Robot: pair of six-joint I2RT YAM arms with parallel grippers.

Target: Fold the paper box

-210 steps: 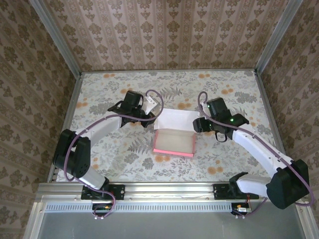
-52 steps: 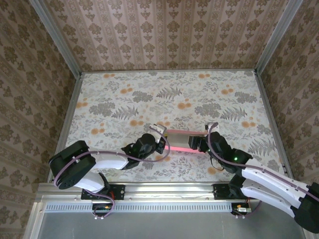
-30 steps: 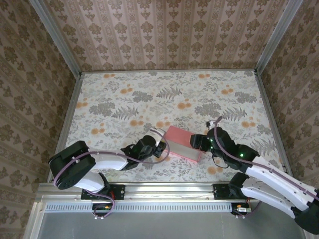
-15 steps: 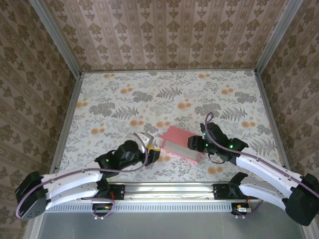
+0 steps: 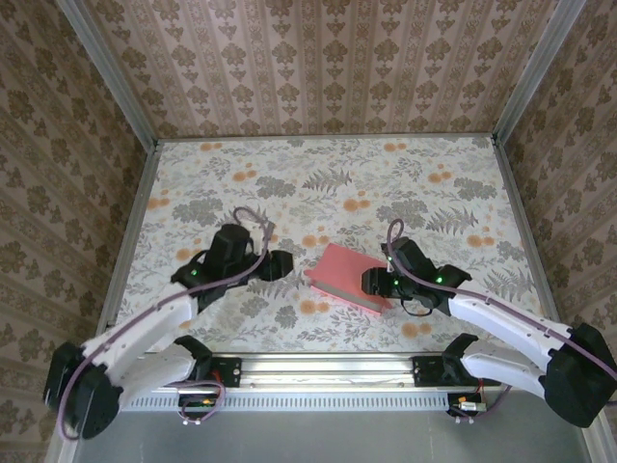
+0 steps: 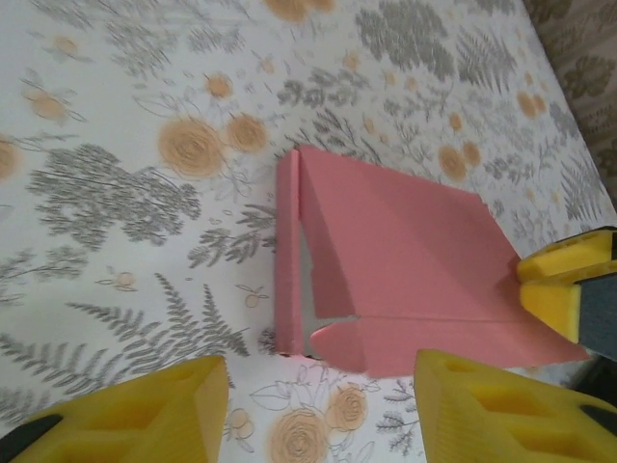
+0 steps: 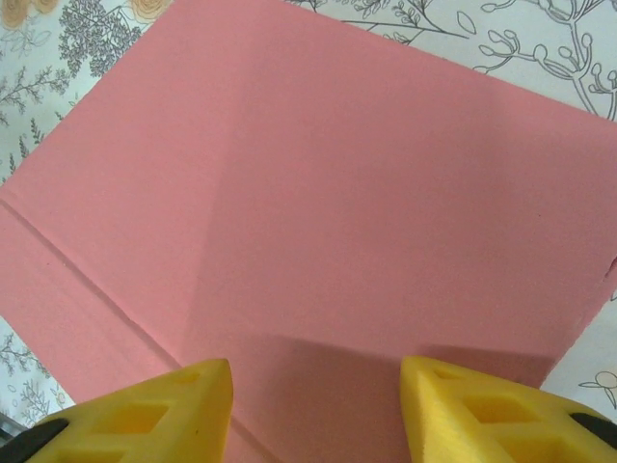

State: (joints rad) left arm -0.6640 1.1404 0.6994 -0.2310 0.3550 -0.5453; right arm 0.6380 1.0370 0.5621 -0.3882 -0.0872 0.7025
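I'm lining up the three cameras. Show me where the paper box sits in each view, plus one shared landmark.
Top external: the paper box lies just right of centre, between the arms.
Left wrist: centre to right, pink side up.
Right wrist: across the middle and top.
Shared landmark: the right gripper at the box's right edge, with yellow fingers.

The paper box (image 5: 342,273) is showing salmon pink; the table (image 5: 289,183) is wearing grey ferns and orange blossoms on white
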